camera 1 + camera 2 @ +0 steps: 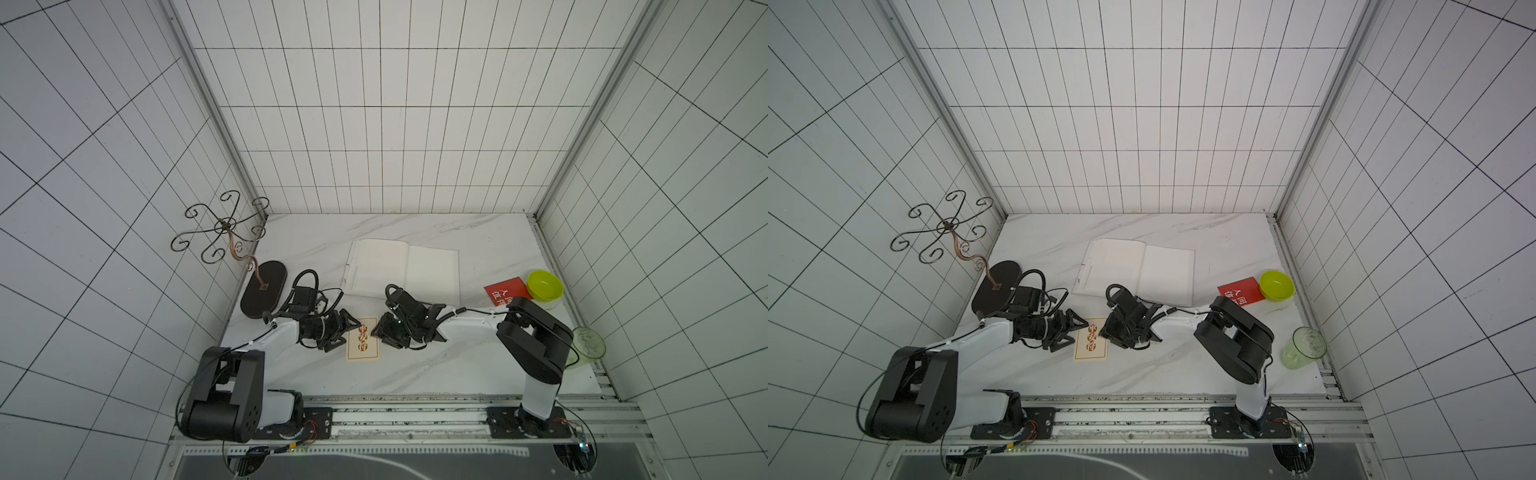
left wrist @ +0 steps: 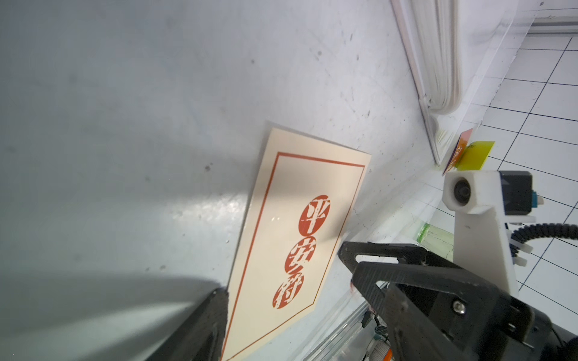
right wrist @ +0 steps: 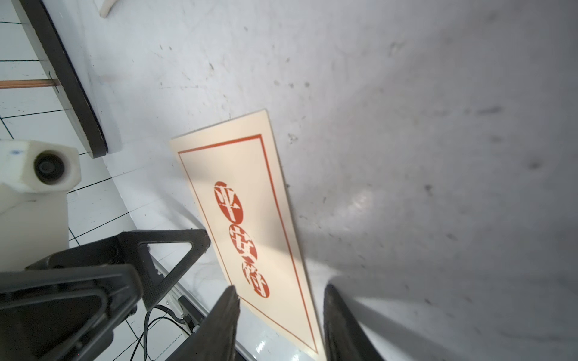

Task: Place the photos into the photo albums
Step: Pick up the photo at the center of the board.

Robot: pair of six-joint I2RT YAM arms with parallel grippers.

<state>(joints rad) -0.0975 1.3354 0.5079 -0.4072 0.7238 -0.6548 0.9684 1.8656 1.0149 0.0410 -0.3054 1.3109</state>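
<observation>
Found cream card (image 1: 363,351) flat, long axis toward album (image 1: 432,270), flanked closely by wide-spread left gripper (image 1: 348,334) and half-parted, empty right gripper (image 1: 376,332).

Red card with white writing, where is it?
In both top views the red card with white writing lies on the robot's right, between the open white book and the lime-green bowl.

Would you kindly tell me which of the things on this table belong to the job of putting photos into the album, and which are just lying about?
For the job: cream card, red card, open album.
Just lying about: green bowl, clear glass, wire stand.
</observation>
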